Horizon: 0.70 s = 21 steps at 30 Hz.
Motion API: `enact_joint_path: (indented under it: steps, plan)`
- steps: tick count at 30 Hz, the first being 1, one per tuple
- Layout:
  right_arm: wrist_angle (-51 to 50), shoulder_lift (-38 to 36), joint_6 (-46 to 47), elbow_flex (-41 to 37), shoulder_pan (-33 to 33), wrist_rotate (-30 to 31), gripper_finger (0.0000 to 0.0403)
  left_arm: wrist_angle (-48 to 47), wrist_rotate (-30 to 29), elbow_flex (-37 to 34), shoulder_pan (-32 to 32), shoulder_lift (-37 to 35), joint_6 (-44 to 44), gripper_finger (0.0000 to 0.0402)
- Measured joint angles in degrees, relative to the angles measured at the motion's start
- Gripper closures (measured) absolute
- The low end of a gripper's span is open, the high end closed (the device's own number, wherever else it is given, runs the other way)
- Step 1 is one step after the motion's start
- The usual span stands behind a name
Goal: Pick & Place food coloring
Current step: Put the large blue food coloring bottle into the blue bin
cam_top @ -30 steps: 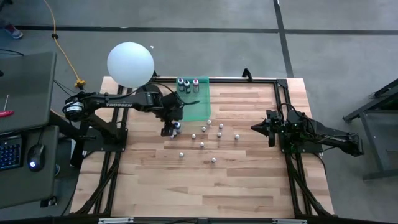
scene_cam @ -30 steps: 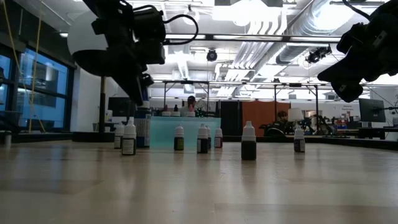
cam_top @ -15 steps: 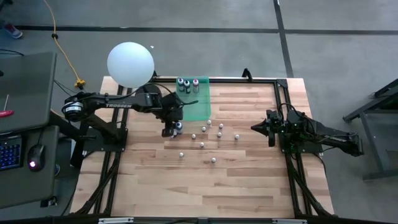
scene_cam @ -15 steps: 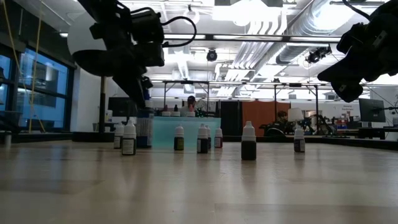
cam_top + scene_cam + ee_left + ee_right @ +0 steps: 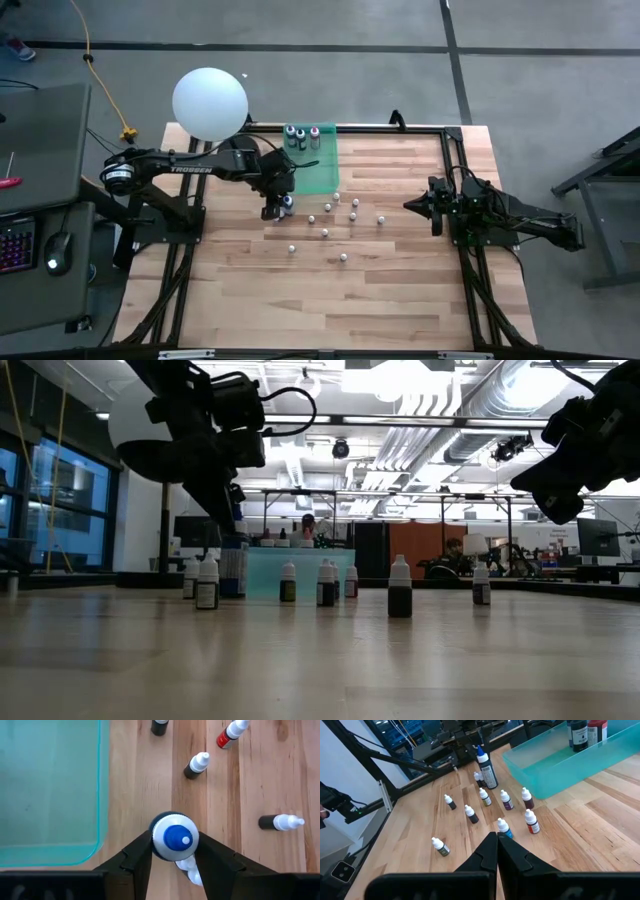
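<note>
A larger dark bottle of food coloring with a blue cap and white shoulder stands on the table just near of the green tray. My left gripper is over it, pointing down, shut on it. Several tiny white-capped bottles stand upright on the wood to the right of it, and one stands right against the big bottle. Three larger bottles stand at the tray's far end. My right gripper hovers shut over the table's right part. My left gripper holds the blue-capped bottle at its white shoulder, pinched between the two fingers, one on each side. The fingers come from above, pointing down. The bottle is upright with its base on the table.
A big white ball lamp stands at the table's far left corner, beside the left arm. The tray's near half holds nothing. Bare wood fills the table's near half. Black frame rails run along the table's edges.
In the low view my left gripper has shifted a little over the blue-capped bottle, so the blue cap now shows beside a finger. The bottle has stayed standing on the table.
</note>
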Motion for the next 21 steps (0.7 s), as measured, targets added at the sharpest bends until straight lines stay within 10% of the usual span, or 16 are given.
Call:
enact_joint_path:
  steps: [21]
  plan:
    - [0.0,0.0,-0.1,0.0,0.0,0.0,0.0402,-4.6,-1.1,14.8,0.0,0.1,-7.5,0.0288]
